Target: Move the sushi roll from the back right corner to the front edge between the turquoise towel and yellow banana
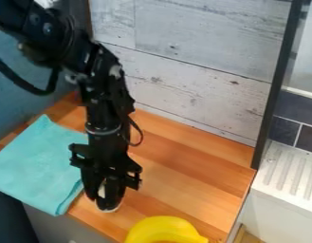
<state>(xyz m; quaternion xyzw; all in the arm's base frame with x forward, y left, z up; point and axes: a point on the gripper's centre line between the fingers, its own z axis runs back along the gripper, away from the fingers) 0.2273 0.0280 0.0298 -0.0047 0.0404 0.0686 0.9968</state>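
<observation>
The black gripper (107, 207) hangs pointing down over the front part of the wooden counter, just right of the teal cloth. Its fingers are shut on a small whitish object (102, 191), mostly hidden by them; a pale edge also shows at the tips. The folded teal cloth (34, 163) lies flat on the counter's left side, its right part passing behind the gripper. To the gripper's lower right is a yellow curved object (159, 228), like a toy banana, cut off by the bottom edge of the view.
The wooden counter (183, 175) is backed by a whitewashed plank wall (189, 71). A dark vertical post (277, 85) stands at its right end, with a white ribbed drainboard (289, 173) beyond. A blue-grey wall (25, 95) is at the left.
</observation>
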